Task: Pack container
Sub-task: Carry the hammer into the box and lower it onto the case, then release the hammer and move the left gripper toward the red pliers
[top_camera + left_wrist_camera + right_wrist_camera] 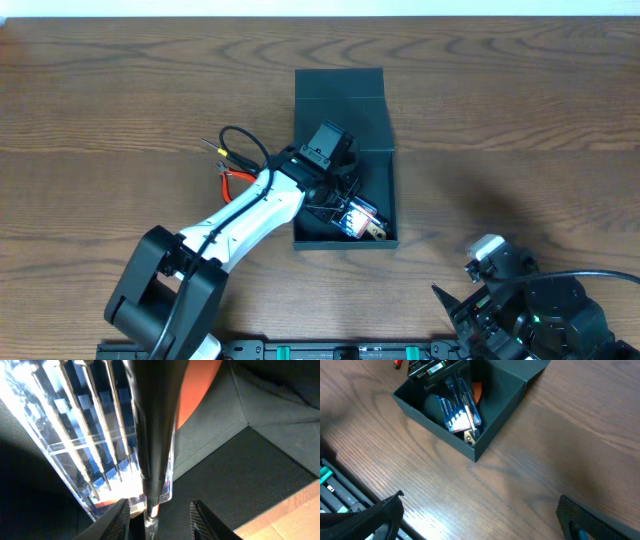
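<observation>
Container (343,98): mid-frame overhead, lid open.
Inside: clear screwdriver-set case (85,455) lower right of box; dark tool handle (155,430) over it.
L gripper (160,519): in box, jaws apart, handle tip betw. them, not clamped.
R gripper (480,520): lower right overhead, jaws wide, empty.

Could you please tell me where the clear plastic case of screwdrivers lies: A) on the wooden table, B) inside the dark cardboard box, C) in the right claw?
B: the right wrist view shows the clear plastic screwdriver case lying inside the dark rectangular cardboard box.
</observation>
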Controlling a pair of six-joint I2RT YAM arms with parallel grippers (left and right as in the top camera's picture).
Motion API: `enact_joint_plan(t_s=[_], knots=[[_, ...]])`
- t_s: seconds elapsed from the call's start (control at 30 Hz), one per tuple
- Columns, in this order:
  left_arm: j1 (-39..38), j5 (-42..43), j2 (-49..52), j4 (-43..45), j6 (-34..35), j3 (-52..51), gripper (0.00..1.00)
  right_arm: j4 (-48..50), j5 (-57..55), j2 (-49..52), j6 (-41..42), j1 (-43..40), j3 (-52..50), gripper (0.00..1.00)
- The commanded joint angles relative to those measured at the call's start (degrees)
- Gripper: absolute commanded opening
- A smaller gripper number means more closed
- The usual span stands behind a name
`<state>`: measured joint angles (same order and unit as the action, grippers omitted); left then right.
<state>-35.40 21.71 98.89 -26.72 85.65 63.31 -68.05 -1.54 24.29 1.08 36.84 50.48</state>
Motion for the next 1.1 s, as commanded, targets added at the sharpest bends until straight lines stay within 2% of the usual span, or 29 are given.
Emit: enact_joint_plan(t_s=[0.0,0.17,0.3,0.4,0.43,0.47,0.57,0.67,0.77,0.83,1.07], knots=[[1.49,-0.96,-2.84,-0.13,-0.50,0.81,0.39,0.00,-0.59,-0.28,0.81,-0.44,-0.15,0.99],[3.65,-4.39,-7.89,-0.17,-2.27,0.81,0.39,0.00,-0.59,-0.31,0.81,-0.44,-0.15,0.99],[6.10,-6.95,-12.50,-0.20,-5.16,0.81,0.45,0.00,-0.59,-0.28,0.81,-0.44,-0.15,0.99],[8.31,-9.70,-15.43,-1.20,-8.13,0.81,0.61,0.00,-0.59,-0.28,0.81,-0.44,-0.15,0.99],[9.22,-10.62,-16.20,-2.23,-8.87,0.81,0.62,0.00,-0.59,-0.31,0.81,-0.44,-0.15,0.99],[10.43,-11.67,-17.00,-4.00,-9.60,0.81,0.64,0.00,-0.59,-0.28,0.81,-0.44,-0.15,0.99],[14.60,-15.45,-19.32,-11.37,-10.23,0.81,0.81,0.00,-0.59,-0.31,0.79,-0.44,-0.15,0.99],[20.04,-17.94,-21.29,-17.27,-11.72,0.81,0.91,0.00,-0.59,-0.31,0.81,-0.44,-0.15,0.99],[24.98,-17.88,-21.22,-18.08,-17.38,0.79,0.98,0.00,-0.59,-0.31,0.81,-0.44,-0.15,0.99],[27.39,-17.88,-19.78,-18.21,-20.46,0.79,0.99,0.00,-0.59,-0.28,0.81,-0.44,-0.15,0.99],[31.95,-14.86,-10.67,-19.41,-21.70,0.81,0.99,0.00,-0.59,-0.28,0.79,-0.44,-0.15,0.99]])
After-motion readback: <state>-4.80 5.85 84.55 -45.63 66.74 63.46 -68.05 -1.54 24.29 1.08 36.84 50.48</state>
